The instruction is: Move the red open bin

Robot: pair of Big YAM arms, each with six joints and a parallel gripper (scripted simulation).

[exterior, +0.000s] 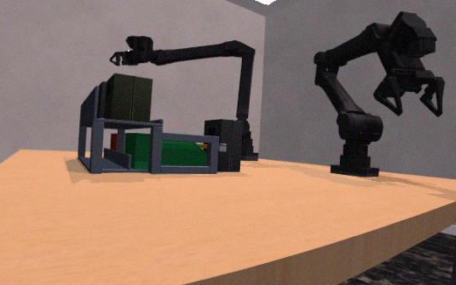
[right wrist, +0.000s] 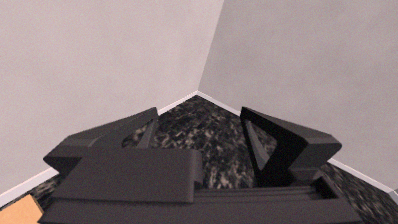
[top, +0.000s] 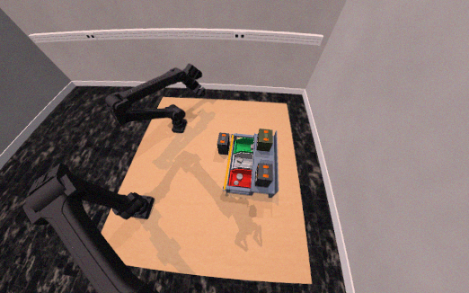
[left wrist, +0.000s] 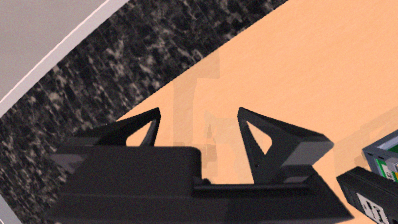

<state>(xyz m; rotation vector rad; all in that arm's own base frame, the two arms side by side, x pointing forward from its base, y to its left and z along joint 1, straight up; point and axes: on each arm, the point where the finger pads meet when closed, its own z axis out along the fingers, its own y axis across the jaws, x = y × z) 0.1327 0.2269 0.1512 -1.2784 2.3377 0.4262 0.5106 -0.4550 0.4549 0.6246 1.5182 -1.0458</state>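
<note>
Red open-topped bin [top: 247,182] [exterior: 114,142] with pale rounded parts inside sits in the lower front row of the blue-grey slatted shelf [top: 265,155] [exterior: 155,150] [left wrist: 372,152], at the end of the row. The grey-white open bin [top: 249,156] is beside it, and the green open bin [top: 244,145] [exterior: 137,150] comes beyond. A yellow strip [top: 228,164] [exterior: 203,146] runs along the shelf front, probably a lip that keeps the bins from sliding out, so the red one likely needs lifting before it is drawn forward.

A dark grey box [top: 264,174] stands on the upper deck behind the red bin, an olive box [top: 265,139] [exterior: 130,98] behind the green. The black box [top: 223,144] [exterior: 229,144] [left wrist: 365,192] stands on the desk [top: 190,234] [exterior: 194,218] [left wrist: 300,75] [right wrist: 20,215] before the green end, leaving the red bin's front unblocked.

The left gripper [top: 203,92] [exterior: 418,114] [left wrist: 199,111] hangs wide open and holds nothing, apparently parked. The right gripper [exterior: 116,58] [right wrist: 199,111], equally wide and unladen, is raised away from the shelf; it would need to turn back for a level grasp that avoids spilling parts.
</note>
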